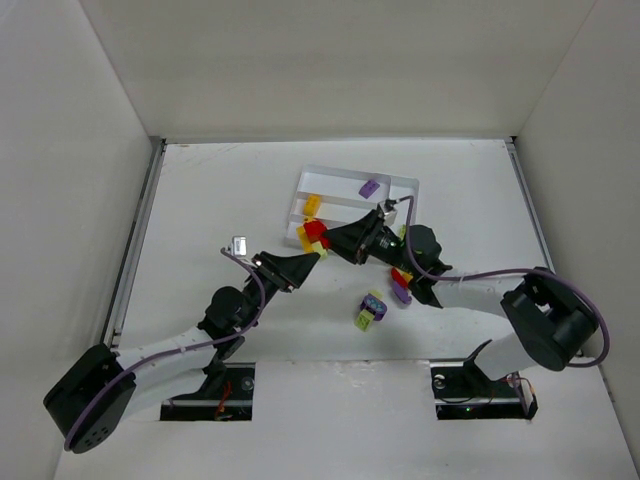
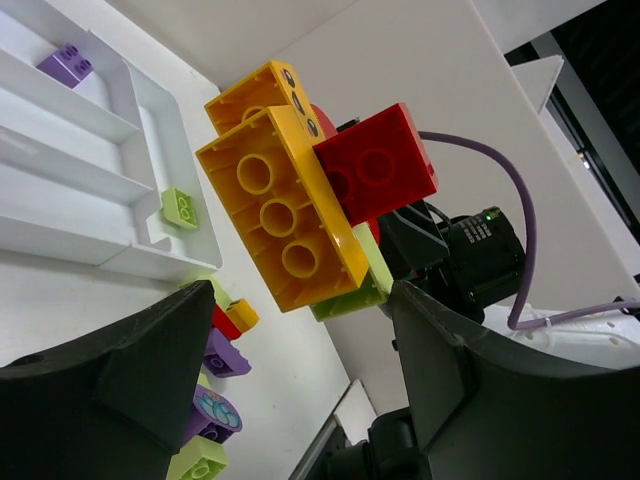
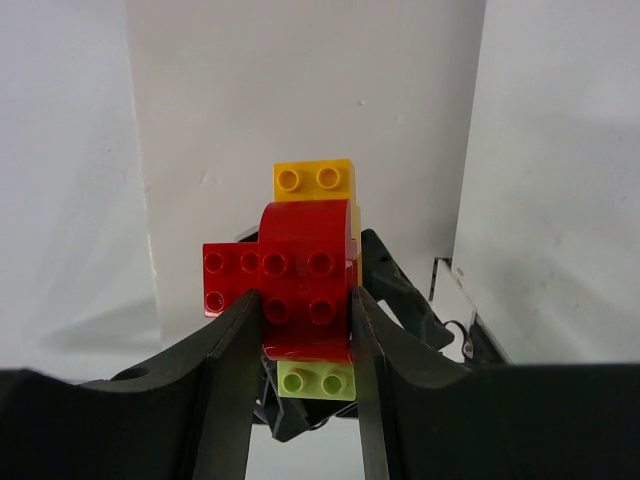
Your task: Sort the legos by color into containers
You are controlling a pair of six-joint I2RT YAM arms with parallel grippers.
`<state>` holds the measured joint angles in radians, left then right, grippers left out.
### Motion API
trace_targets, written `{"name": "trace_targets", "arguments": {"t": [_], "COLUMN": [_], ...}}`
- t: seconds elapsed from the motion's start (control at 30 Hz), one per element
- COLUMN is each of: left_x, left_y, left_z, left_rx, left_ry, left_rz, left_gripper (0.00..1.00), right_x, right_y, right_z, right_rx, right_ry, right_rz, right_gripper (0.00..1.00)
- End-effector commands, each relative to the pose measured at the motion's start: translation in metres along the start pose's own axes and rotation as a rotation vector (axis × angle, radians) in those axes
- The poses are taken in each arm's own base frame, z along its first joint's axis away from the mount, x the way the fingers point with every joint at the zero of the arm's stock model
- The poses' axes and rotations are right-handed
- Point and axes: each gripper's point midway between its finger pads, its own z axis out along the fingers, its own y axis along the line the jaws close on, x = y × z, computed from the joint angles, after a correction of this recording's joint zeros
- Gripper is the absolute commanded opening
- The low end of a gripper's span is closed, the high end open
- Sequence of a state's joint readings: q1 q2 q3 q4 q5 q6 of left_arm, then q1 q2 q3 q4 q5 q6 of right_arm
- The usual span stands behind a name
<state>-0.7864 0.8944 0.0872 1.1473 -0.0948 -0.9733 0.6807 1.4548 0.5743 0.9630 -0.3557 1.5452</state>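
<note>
Two fingers of the right hand [image 3: 305, 300] are pressed against the sides of a stuck-together clump of legos [image 3: 305, 275] in red, yellow and lime. It is held clear of the tabletop [image 1: 220, 190] above the near corner of the white tray [image 1: 340, 172]. The left hand [image 2: 298, 300] is half spread around the clump's other end, and nothing appears to be gripped by it. One purple brick [image 2: 65, 62] and one lime brick [image 2: 180, 207] are seen in separate tray slots, while other bricks [image 1: 372, 308] are left loose near the right arm. If the clump is tugged crookedly, it may be wrenched from the narrow grip or split at the wrong joint. Pieces could then be dropped into a wrong slot.
</note>
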Motion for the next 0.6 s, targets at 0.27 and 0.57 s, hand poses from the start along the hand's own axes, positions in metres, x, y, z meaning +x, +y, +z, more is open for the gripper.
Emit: {"name": "trace_targets", "arguments": {"t": [0.27, 0.57], "left_x": [-0.023, -0.024], "left_y": [-0.041, -0.038], "left_z": [0.010, 0.014], "left_rx": [0.126, 0.111], "left_ry": [-0.093, -0.110], "left_rz": [0.001, -0.006], "left_gripper": [0.64, 0.53], "right_x": [0.012, 0.019], "right_y": [0.010, 0.010], "right_z": [0.001, 0.004], "right_rx": [-0.106, -0.124], "right_ry": [0.027, 0.051], "right_rz": [0.008, 0.014], "right_gripper": [0.33, 0.32]}}
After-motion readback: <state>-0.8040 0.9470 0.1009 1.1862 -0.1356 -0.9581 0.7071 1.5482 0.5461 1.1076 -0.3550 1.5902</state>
